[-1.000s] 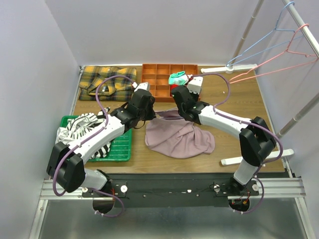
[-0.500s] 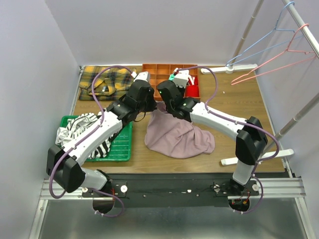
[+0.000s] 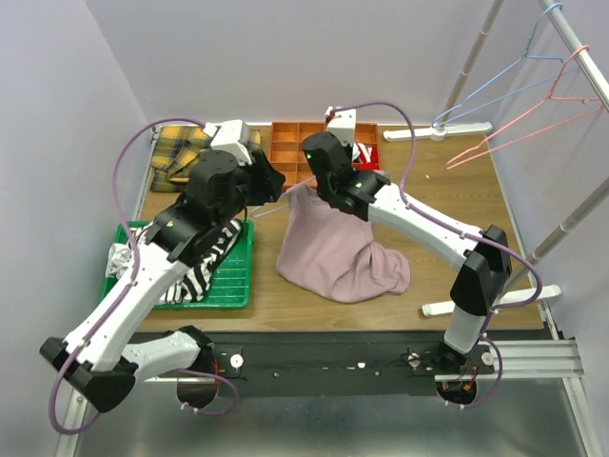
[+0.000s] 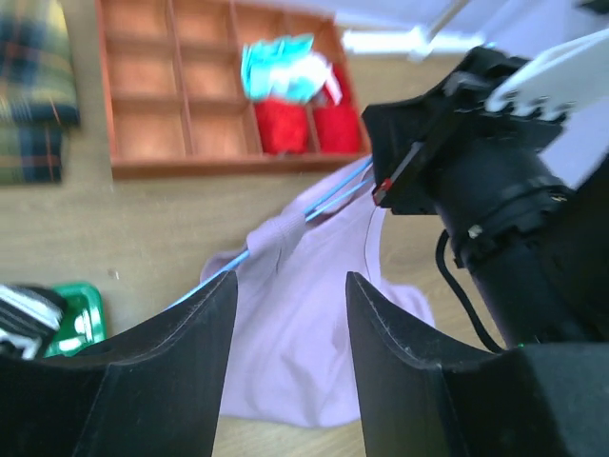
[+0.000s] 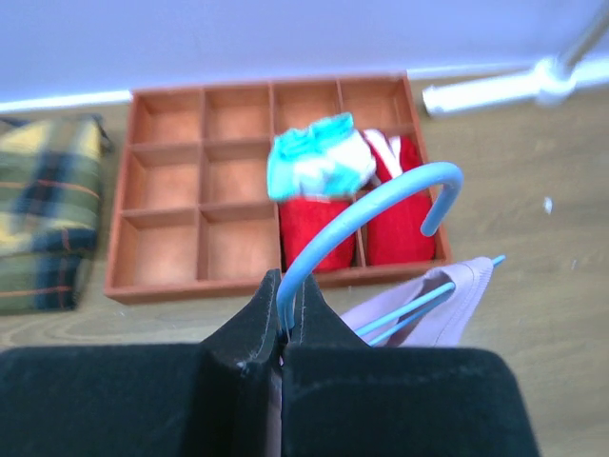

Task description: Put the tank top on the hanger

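The mauve-pink tank top (image 3: pixel 333 249) hangs from the light-blue hanger (image 5: pixel 362 214), with its lower part bunched on the table. My right gripper (image 3: pixel 322 186) is shut on the base of the hanger's hook (image 5: pixel 290 319) and holds it above the table. One hanger arm (image 4: pixel 335 193) runs inside the top's shoulder strap (image 5: pixel 447 300), and its far end pokes out on the left (image 4: pixel 205 284). My left gripper (image 4: pixel 290 286) stands open just left of the top (image 4: pixel 304 333), with nothing between its fingers. In the top view it (image 3: pixel 271 184) is raised beside the right gripper.
An orange compartment tray (image 3: pixel 290 143) with red and teal items sits at the back. A yellow plaid cloth (image 3: pixel 181 152) lies back left. A green tray (image 3: pixel 233 281) holds a striped garment (image 3: pixel 195 271). Blue (image 3: pixel 504 81) and pink (image 3: pixel 542 119) hangers hang on the rack at right.
The left gripper has let go, opened and risen to the left. The right gripper has lifted the hanger, drawing the tank top up off the table.
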`<act>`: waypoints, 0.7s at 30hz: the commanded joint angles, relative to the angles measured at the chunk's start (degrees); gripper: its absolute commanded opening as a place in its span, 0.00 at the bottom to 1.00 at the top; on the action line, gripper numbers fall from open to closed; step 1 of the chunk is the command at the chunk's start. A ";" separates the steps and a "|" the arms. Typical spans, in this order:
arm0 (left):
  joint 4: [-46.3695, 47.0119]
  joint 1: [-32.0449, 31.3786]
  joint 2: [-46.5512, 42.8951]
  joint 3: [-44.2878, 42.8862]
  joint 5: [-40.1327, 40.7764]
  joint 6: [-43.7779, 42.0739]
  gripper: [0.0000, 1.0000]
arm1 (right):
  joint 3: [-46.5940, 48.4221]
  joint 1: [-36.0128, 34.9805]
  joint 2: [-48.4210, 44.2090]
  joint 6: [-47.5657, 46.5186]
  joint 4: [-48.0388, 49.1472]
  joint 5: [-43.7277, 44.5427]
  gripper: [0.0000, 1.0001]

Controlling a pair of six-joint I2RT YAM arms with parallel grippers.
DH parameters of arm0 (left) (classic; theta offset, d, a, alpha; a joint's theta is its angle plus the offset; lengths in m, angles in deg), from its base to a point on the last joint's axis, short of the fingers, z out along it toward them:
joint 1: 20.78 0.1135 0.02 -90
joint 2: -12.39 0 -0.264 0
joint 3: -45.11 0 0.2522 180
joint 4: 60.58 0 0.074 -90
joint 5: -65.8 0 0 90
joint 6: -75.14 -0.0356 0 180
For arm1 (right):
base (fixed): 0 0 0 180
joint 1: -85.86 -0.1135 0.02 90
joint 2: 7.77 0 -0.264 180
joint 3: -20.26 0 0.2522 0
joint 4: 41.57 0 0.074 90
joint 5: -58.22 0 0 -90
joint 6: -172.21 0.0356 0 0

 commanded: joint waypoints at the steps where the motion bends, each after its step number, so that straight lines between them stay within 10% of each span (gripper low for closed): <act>1: 2.70 1.03 -4.63 -4.85 1.25 -7.08 0.58 | 13.60 -0.27 -3.23 -12.51 -1.32 -1.73 0.01; 12: 10.26 1.30 -3.32 -16.80 -2.88 -14.46 0.58 | 43.68 -5.35 0.55 -40.19 -6.97 -7.01 0.01; 21: 7.58 1.30 -1.58 -22.78 -10.86 -20.70 0.61 | 23.97 -11.26 -8.47 -43.38 3.31 -1.83 0.01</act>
